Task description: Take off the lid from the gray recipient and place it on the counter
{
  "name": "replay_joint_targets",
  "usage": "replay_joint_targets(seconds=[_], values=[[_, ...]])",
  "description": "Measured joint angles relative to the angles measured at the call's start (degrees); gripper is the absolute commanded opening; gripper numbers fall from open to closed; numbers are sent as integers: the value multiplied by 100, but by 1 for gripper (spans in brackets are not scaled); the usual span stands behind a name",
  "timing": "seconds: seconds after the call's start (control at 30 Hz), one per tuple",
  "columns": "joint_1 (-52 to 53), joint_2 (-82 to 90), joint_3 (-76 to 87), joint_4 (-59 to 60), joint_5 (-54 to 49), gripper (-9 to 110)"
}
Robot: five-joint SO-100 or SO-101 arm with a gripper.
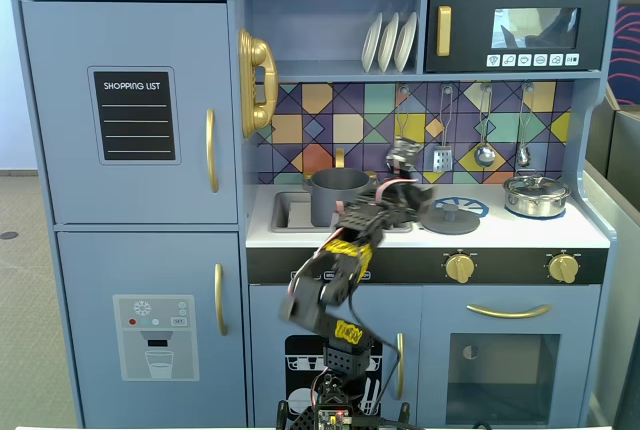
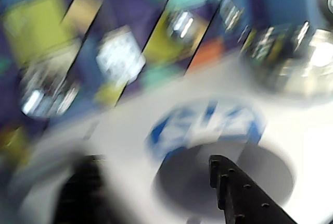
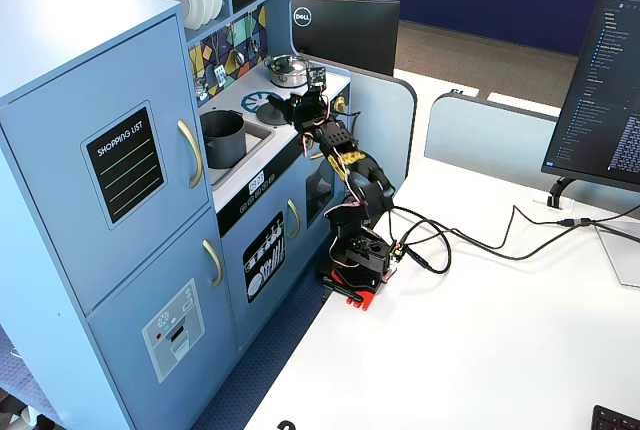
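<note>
Status for your log: the gray recipient stands open-topped in the recessed sink area at the left of the counter in a fixed view; its rim is bare; the lid lies flat on the counter over the blue burner ring, knob up, well apart from the pot; you can count removal and placement as done, as far as these views show.

The tool sits above the counter between pot and lid; the wrist view is motion-blurred, showing the lid below and a dark finger over it; nothing appears held; whether the jaws are parted or closed, you cannot tell.

What is left, by my judgement: only withdrawing the arm clear of the counter.

Legible writing: "SHOPPING LIST" on the chalkboard panel of the upper door; "DELL" on the back of the monitor behind the kitchen; microwave button icons too small to read.
</note>
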Motion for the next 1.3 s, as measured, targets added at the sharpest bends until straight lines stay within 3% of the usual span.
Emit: replay_joint_targets(seconds=[0.17,0.3,0.83,1.3], values=[[-940,1538,290,2953,-237,0],[-1512,2259,1143,4096,-527,0],[-2795,3639,4702,5054,-1037,0],[-2997,3727,4878,5467,-826,3]])
